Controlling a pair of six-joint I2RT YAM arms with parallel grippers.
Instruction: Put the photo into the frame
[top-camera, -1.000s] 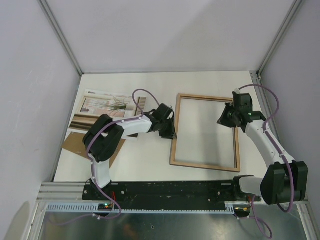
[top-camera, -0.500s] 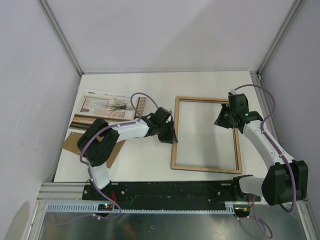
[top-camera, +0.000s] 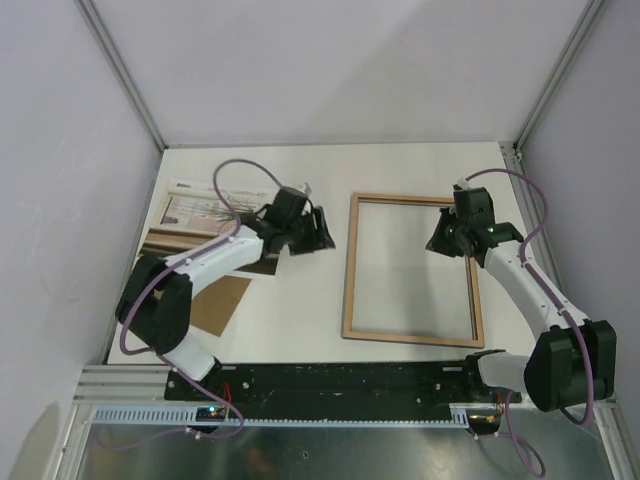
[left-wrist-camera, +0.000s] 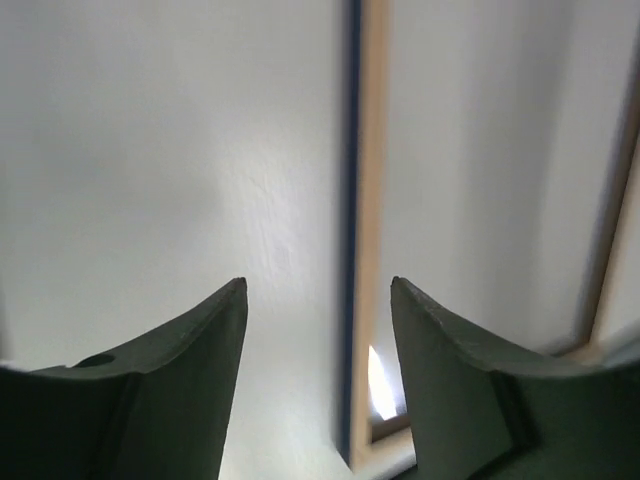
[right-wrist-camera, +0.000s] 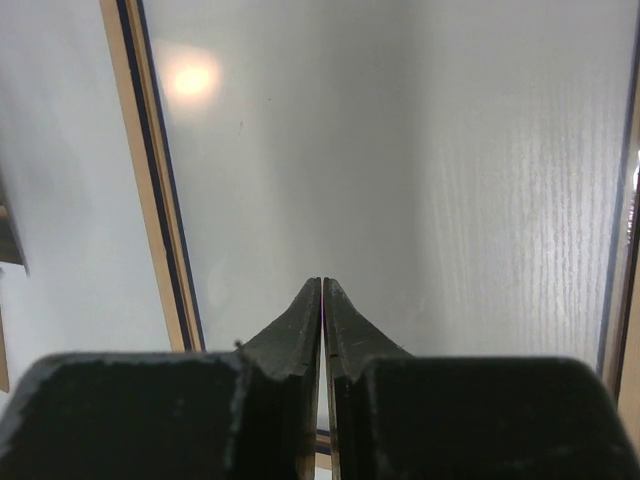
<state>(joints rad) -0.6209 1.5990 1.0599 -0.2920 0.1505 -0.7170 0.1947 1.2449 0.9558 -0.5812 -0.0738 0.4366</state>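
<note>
1. Frame (top-camera: 347, 280): light wood back up, navy edge, lying flat on the counter (top-camera: 290, 300), right of centre.
2. Photo (top-camera: 195, 212): face up at the counter's far left.
3. Left end effector (left-wrist-camera: 318, 285): spread, empty, between photo and frame.
4. Right end effector (right-wrist-camera: 322, 285): pressed together, empty, over the frame's opening.

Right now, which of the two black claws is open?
The left claw: its jaws stand apart with nothing between them, while the right claw has its jaws pressed together.
</note>
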